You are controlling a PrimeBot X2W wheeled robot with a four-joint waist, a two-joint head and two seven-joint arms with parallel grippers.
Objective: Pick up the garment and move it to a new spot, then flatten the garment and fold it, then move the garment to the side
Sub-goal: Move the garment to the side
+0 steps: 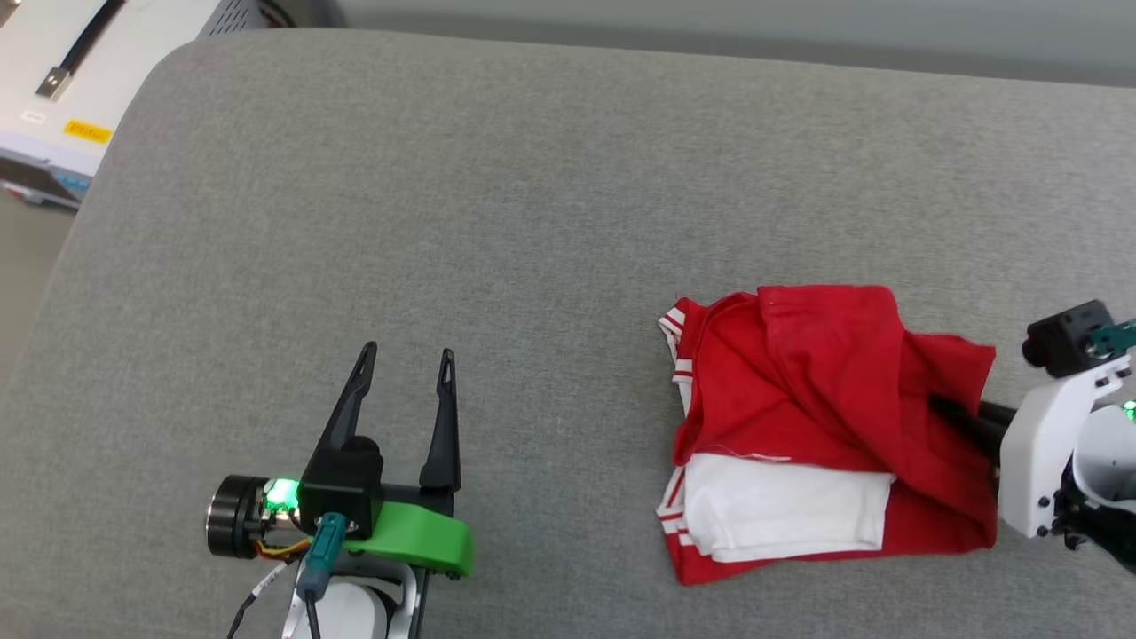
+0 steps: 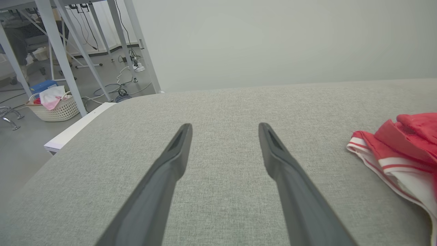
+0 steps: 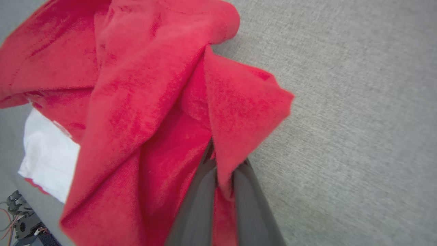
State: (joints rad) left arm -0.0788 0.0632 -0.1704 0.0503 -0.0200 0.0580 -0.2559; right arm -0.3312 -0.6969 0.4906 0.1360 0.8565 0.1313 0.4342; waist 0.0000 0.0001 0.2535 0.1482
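Grey woven cloth covers the padded surface [image 1: 532,177] in the head view, its far left corner rounded. The garment [image 1: 799,426] lies on the right part of it as a loosely folded bundle: soft red knit, rumpled on top, with a smooth white sleeve [image 1: 781,515] at the near side and red-white striped trim along the left edge. No print can be made out. The left gripper [image 1: 407,351] rests at the near left, well apart from the bundle, its two thin dark fingers spread. The right gripper [image 1: 963,415] reaches in from the right edge, and one finger lies over the red cloth, its tip in view, while the other goes behind the cloth. A white box [image 1: 53,98] with a yellow label is cut off at the far left.

From the left wrist, the spread fingers taper over bare grey weave. The bundle's striped edge shows at the right, cut by the frame. Beyond the surface, on the floor at the far left, stand a pale lattice basket [image 2: 54,106] holding cloth, slanted metal legs [image 2: 61,51] and loose cables [image 2: 116,90].

From the right wrist, the two fingers are pressed close together on a fold of red cloth, which stands up in a pointed peak. The fold covers only the right finger's tip. The sleeve shows at the left.
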